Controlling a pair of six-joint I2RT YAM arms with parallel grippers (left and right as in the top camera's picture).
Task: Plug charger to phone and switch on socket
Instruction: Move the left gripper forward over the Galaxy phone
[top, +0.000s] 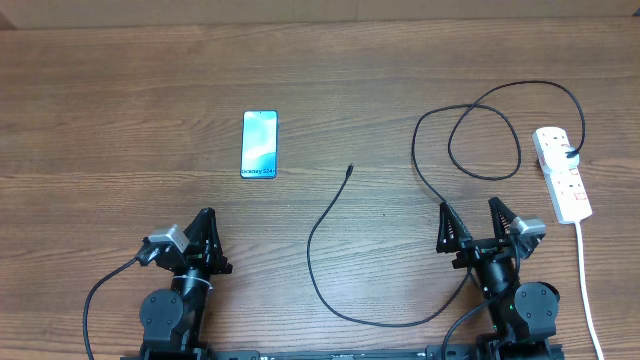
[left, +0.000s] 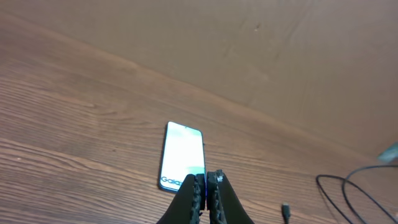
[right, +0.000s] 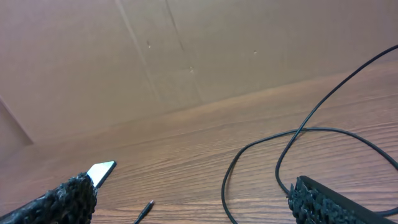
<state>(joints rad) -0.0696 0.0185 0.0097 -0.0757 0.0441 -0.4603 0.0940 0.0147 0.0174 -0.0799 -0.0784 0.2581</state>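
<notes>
The phone (top: 259, 144) lies flat on the wooden table at the upper left, screen lit blue; it also shows in the left wrist view (left: 181, 155) and at the left edge of the right wrist view (right: 101, 170). The charger, a thin black cable (top: 325, 210), loops from the socket across the table, its connector tip (top: 349, 171) lying free right of the phone, and shows in the right wrist view (right: 143, 211). The socket, a white power strip (top: 562, 174), lies at the far right. My left gripper (top: 204, 221) is shut and empty, short of the phone (left: 206, 180). My right gripper (top: 470, 216) is open and empty (right: 193, 200).
A white cord (top: 588, 280) runs from the socket toward the front right edge. The black cable's loops (top: 485, 140) lie just beyond my right gripper. A brown cardboard wall (right: 186, 50) stands at the table's far edge.
</notes>
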